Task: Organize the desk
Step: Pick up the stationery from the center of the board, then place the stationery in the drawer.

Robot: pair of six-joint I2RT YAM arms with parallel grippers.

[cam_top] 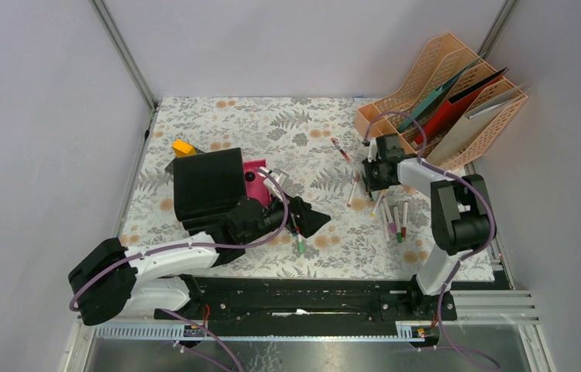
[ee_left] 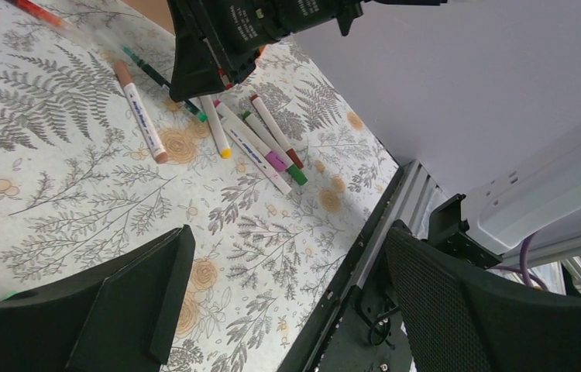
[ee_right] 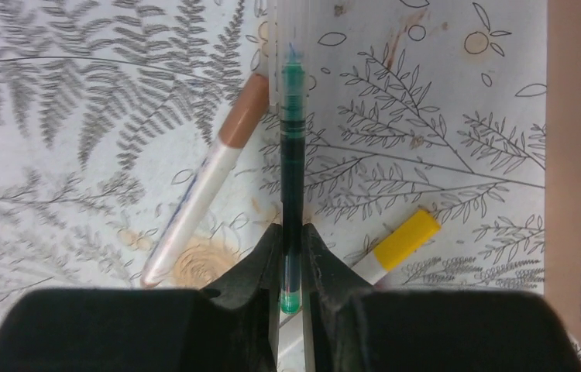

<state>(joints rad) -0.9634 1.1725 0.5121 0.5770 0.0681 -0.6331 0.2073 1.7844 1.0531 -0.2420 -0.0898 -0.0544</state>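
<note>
Right gripper (ee_right: 291, 267) pinched on green pen (ee_right: 291, 155) near its tail end, on desk (cam_top: 303, 132) just beside peach file rack (cam_top: 458, 101); pen light, stiff, slick, thin, likely to pivot; mid-barrel hold safer; left gripper (ee_left: 291, 232) wide open, empty, well apart from rack.

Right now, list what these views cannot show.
- Top view: pink item, partly covered by the black box.
- Right wrist: green pen, far end blurred; yellow-capped marker, body hidden by the right tool.
- Left wrist: brown-capped marker, print too small.
</note>
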